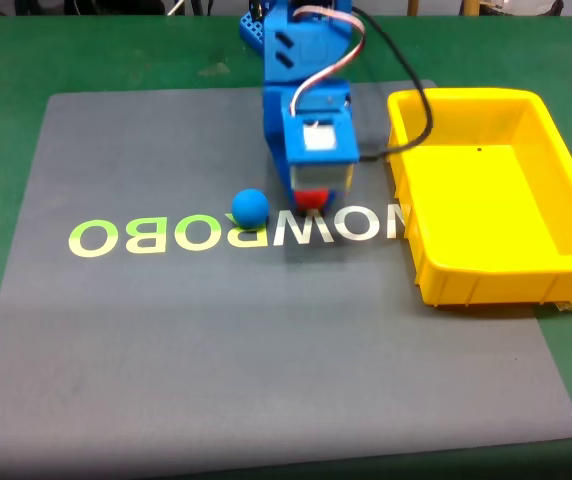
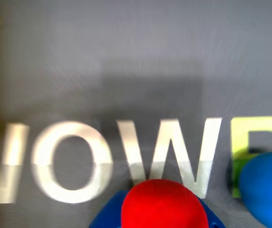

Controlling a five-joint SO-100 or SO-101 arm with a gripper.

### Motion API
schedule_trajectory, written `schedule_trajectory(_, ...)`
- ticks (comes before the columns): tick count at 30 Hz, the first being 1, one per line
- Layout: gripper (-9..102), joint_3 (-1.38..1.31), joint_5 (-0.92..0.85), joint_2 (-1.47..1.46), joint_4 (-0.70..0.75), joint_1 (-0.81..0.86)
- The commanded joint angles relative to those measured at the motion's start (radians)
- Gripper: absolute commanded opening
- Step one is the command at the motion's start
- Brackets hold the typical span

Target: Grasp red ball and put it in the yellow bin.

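Ball, red (image 2: 163, 205): small solid-red sphere, seen at the bottom edge of the wrist view seated against blue pincer (image 2: 162, 219) parts on either side; in the fixed view a red patch (image 1: 313, 197) shows at the lower end of the blue arm (image 1: 306, 100), just above the mat's lettering. Pincer clamped on the red ball. Ball, blue (image 1: 250, 206): same size, resting on the mat just left of the pincer in the fixed view, at the right edge in the wrist view (image 2: 265, 187). Mat, grey (image 1: 266, 340): printed with pale letters, the arm's shadow falling across them. Bin, yellow (image 1: 566, 180): large rectangular tub at the mat's right edge in the fixed view, near the pincer but apart from it. Cable, black (image 1: 421, 100): runs from the arm past the bin's near corner. Tabletop, green (image 1: 6, 60): lies beneath the mat.
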Motion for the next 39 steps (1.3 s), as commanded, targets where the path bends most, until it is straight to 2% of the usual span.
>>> schedule_trajectory(1, 0, -0.086, 0.029, 0.130, -0.025, -0.009)
schedule_trajectory(13, 0, -0.156, 0.069, 0.291, -0.025, -0.097)
schedule_trajectory(30, 0, -0.156, 0.080, 0.337, -0.017, -0.471)
schedule_trajectory(39, 2, -0.156, 0.075, 0.327, -0.017, -0.476)
